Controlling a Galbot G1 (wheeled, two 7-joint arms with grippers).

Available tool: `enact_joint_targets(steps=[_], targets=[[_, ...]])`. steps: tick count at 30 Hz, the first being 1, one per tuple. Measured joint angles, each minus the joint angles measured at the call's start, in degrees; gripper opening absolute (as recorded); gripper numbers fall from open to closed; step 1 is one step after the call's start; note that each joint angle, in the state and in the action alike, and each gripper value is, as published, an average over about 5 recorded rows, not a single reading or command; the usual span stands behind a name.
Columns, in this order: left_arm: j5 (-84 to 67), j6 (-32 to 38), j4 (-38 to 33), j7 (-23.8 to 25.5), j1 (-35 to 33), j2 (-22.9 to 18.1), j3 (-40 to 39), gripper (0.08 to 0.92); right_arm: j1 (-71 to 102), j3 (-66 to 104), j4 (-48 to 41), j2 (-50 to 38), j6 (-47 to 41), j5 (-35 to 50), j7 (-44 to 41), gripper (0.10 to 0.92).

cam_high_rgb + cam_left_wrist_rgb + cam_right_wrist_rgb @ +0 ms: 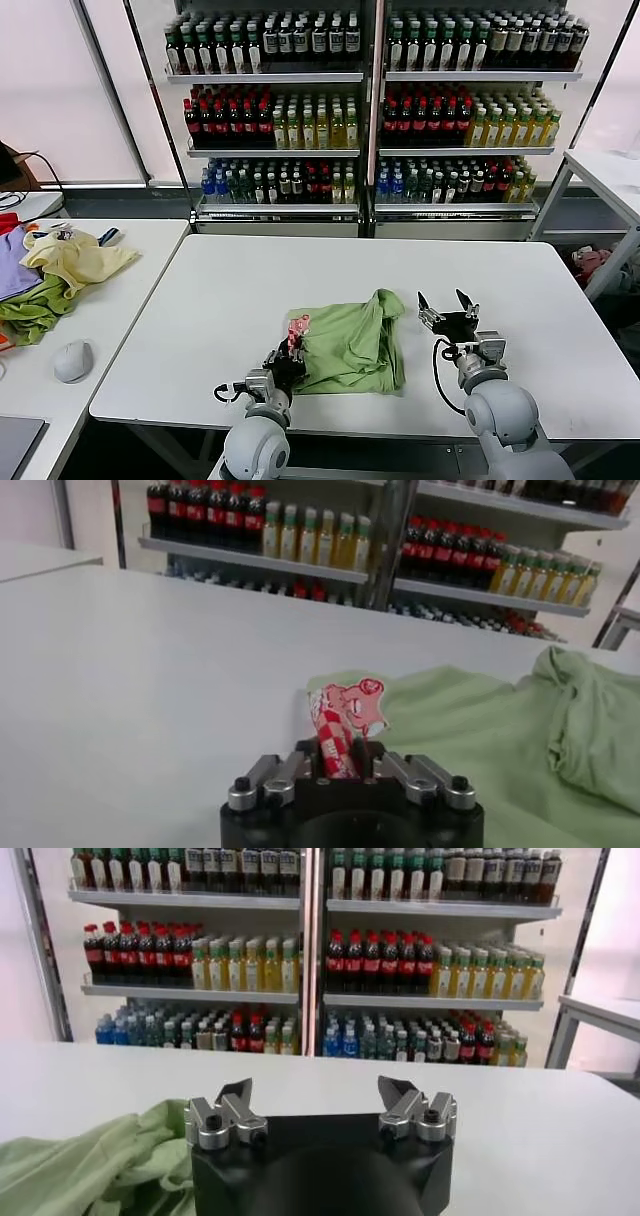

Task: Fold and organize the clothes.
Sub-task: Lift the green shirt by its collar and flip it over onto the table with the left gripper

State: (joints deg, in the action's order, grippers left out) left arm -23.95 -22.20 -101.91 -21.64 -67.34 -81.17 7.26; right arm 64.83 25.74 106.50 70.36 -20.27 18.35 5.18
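Light green polo shirt [350, 348] lying crumpled near the front edge of the white counter [250, 290], roughly at its middle, long axis running side to side along that edge, bunched higher toward the right. Left gripper [290, 358] low at the shirt's left end, jaws clamped on a raised fold carrying the red-and-white chest graphic [345, 725]. Right gripper [448, 308] just beside the shirt's right end, jaws apart, holding nothing, pointing toward the far edge.

polo shirt [352, 348]: light green; chest graphic [343, 726]: red-and-white checks, pink; table [250, 300]: white
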Motion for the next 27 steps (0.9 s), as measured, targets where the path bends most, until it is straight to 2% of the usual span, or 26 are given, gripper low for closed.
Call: enact_joint_targets(steps=[5, 15, 19, 27], targets=[[-4.6, 0.8, -1.1, 0.1, -0.4, 0.3, 1.5, 0.179, -0.2, 0.0, -0.1, 0.0, 0.1, 0.0, 0.0, 0.823], [-17.0, 1.0, -6.5, 1.1, -0.6, 3.7, 10.0, 0.170, -0.6, -0.1, -0.3, 0.0, 0.5, 0.2, 0.0, 0.823], [-22.8, 0.2, -8.6, 1.5, -0.1, 7.3, 15.8, 0.170, -0.9, -0.2, -0.3, 0.1, 0.6, 0.4, 0.0, 0.823], [-33.7, -2.7, -12.2, 1.5, 1.3, 17.8, 27.1, 0.170, -0.5, -0.3, 0.3, 0.6, 0.8, 0.5, -0.1, 0.823]])
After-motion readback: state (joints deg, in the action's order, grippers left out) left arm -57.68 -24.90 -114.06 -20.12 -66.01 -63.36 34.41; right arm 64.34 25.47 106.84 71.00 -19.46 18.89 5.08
